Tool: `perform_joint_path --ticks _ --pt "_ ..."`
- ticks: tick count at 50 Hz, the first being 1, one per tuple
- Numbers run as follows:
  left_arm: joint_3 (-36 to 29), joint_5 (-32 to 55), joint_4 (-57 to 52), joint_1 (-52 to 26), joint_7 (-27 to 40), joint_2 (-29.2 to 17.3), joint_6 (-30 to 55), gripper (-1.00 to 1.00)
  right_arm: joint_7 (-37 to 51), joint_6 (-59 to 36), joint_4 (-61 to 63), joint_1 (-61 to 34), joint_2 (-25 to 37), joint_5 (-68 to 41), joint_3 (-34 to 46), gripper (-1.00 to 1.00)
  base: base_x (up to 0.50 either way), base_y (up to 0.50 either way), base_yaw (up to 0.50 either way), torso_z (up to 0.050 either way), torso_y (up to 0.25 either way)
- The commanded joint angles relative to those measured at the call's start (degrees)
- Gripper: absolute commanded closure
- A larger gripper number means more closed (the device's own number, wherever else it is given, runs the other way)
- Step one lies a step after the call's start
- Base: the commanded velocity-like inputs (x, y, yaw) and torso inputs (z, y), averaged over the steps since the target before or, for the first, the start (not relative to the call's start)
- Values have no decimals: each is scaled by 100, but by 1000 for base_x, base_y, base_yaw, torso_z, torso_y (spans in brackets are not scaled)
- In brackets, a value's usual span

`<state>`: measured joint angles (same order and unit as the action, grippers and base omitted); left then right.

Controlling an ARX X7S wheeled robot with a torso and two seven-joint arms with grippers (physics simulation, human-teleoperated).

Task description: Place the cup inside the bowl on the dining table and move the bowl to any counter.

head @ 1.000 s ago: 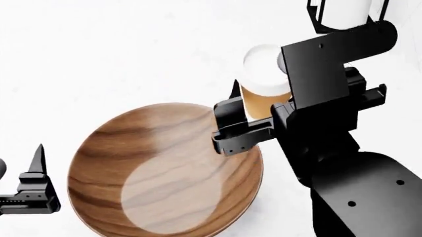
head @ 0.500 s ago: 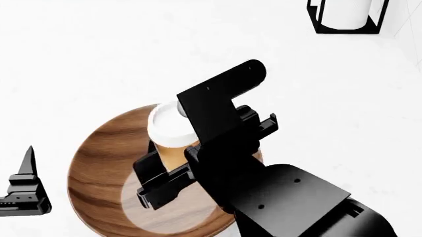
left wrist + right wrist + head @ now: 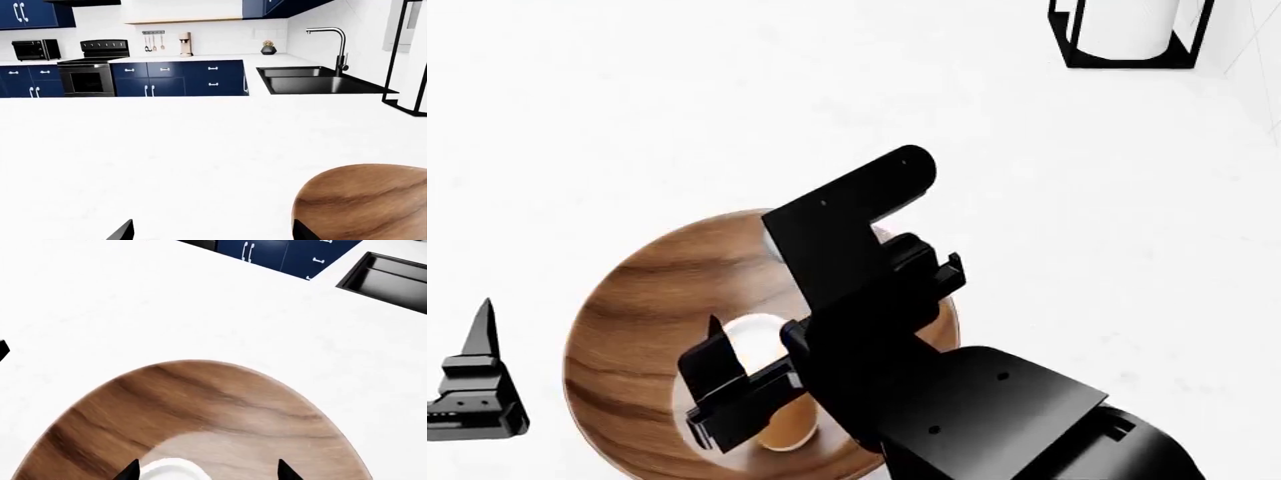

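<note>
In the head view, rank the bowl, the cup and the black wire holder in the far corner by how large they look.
1. Bowl, clearly largest.
2. Black wire holder, cut off by the frame edge.
3. Cup, mostly hidden by the right hand.
The last two are unsure, since neither shows whole.

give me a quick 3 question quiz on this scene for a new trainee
1. True or false: the cup is over the inside of the bowl.
2. Which gripper is at the cup? A) left B) right
3. Fill in: the black wire holder at the far right of the head view holds a white ____.

Key:
1. True. The cup sits within the bowl's rim, tipped over rather than upright.
2. B. The right gripper has its jaws on either side of the cup; the left gripper is off beside the bowl, holding nothing.
3. Roll.
</note>
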<state>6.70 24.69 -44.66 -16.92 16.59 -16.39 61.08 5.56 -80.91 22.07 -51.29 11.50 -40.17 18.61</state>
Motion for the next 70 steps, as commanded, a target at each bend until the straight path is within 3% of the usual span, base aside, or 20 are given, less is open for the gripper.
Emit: perform_joint_path --ticks 1,12,26,28,33,41,48,70 --pt "47 116 66 -27 -21 22 -71 -100 40 -22 0 -26 -16 -60 -56 -100 0 0 0 0 0" --pt "47 170 50 -71 14 9 -27 -100 265 -40 180 -285 -106 -184 -564 -100 0 0 0 0 1" --pt "101 248 -26 -65 46 -51 43 -100 659 -620 542 -214 405 -449 -1666 -100 0 0 0 0 0" --pt "54 234 -6 -107 75 -42 53 -100 818 -888 553 -372 497 -796 -2039 -100 0 0 0 0 0" --pt "18 236 23 -100 76 -47 23 -100 2369 -878 -171 -314 954 -2625 -2428 -100 0 0 0 0 0" --pt "24 256 9 -53 91 -59 -9 -100 2959 -754 -588 55 1281 -3473 -2148 -100 0 0 0 0 0" --pt "-13 257 39 -37 106 -58 -50 -100 3223 -586 -1079 391 1094 -3747 -2287 -100 0 0 0 0 0" --pt "-50 298 48 32 159 -71 -122 -100 2628 71 -2461 198 1029 -3490 -1983 -100 0 0 0 0 0"
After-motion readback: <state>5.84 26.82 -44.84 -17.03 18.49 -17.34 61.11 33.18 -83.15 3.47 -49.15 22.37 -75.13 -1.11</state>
